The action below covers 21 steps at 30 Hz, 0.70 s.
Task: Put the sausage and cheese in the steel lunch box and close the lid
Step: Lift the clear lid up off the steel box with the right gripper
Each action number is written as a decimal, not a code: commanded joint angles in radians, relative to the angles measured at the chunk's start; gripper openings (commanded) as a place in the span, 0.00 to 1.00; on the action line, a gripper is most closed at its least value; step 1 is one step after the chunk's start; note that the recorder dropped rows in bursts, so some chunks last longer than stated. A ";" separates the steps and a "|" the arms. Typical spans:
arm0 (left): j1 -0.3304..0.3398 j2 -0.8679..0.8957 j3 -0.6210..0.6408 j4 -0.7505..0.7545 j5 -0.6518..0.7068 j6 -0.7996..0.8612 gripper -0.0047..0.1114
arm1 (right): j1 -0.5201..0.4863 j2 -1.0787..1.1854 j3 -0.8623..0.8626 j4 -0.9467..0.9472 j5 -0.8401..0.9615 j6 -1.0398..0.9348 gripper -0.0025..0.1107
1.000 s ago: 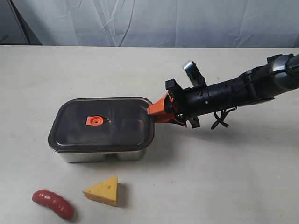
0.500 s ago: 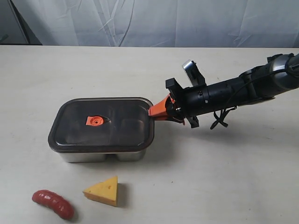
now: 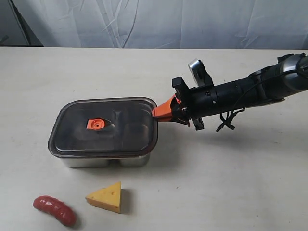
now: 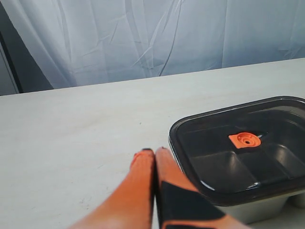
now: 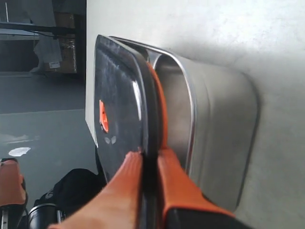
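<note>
Where the right tool (image 3: 161,111) reaches in from the right of the desk (image 3: 231,183), its two orange fingers are clamped on the right-hand edge of the lid (image 3: 103,127), one finger above the edge and one below it. The lid, dark and translucent with a small orange valve tab (image 3: 97,124) left of its centre, lies over the steel lunch box (image 3: 106,159), which stands on the desk left of centre. The right wrist view shows the gripped end of the lid standing clear of the box's rim, with the orange seal on its underside exposed in the gap. Toward the opposite end, lid and rim draw together. Through the lid the divider between the two compartments can be made out.

The sausage (image 3: 54,210) lies on the bare desk at the near left, outside the box. The cheese (image 3: 106,197) rests just to its right, apart from it and near the box's near wall.

The left tool (image 4: 155,155), seen from its own wrist camera, has its orange fingers pressed together with nothing between them. It is held well above the desk with the box off to one side, not touching it. A pale curtain (image 3: 144,21) closes the far side.
</note>
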 commanded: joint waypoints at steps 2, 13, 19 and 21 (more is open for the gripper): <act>0.000 -0.006 0.005 0.000 0.001 0.000 0.04 | -0.001 -0.017 -0.026 -0.016 0.091 -0.013 0.01; 0.000 -0.006 0.005 0.000 0.001 0.000 0.04 | -0.001 -0.022 -0.091 0.081 0.091 -0.021 0.01; 0.000 -0.006 0.005 0.000 0.001 0.000 0.04 | -0.001 -0.022 -0.103 0.099 0.091 -0.021 0.01; 0.000 -0.006 0.005 0.000 0.001 0.000 0.04 | -0.001 -0.022 -0.103 0.121 0.091 -0.026 0.01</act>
